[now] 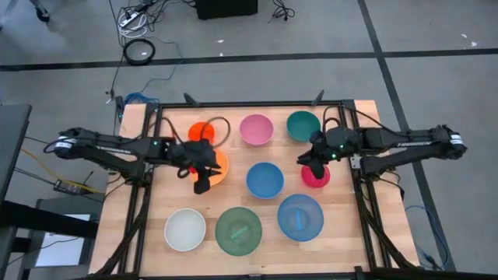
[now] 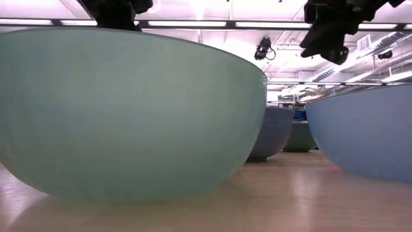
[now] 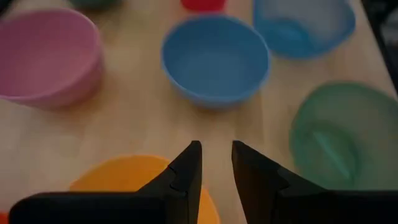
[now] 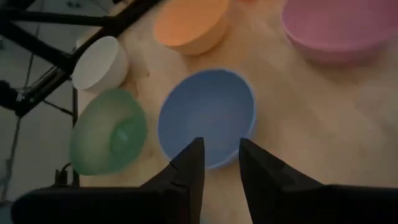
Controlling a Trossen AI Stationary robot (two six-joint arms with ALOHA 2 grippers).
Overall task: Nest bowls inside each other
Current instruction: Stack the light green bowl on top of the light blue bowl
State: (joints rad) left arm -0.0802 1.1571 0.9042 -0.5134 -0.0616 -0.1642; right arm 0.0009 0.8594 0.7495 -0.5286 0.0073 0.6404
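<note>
Bowls sit spread over the wooden bench [image 1: 140, 233], none nested inside another. Taking the mid-size blue bowl [image 1: 264, 180] at the centre as landmark: the large green bowl [image 1: 238, 231] lies toward the front and a little left of it, the large pale blue bowl [image 1: 300, 216] toward the front and right, and the white bowl [image 1: 185, 229] farther left along the front. Behind the blue bowl stand the pink bowl [image 1: 256, 129] and, to its right, the teal bowl [image 1: 303, 125]. Left of the blue bowl is the orange bowl [image 1: 221, 165], with the small orange-red bowl [image 1: 202, 131] just behind it. Right of the blue bowl is the small magenta bowl [image 1: 316, 177].

The left end effector [image 1: 201, 185] hangs over the orange bowl's near edge, its fingers [image 3: 189, 171] a narrow gap apart and holding nothing. The right end effector [image 1: 308, 163] hangs above the magenta bowl's left edge, fingers [image 4: 191, 168] likewise slightly apart and empty.
</note>
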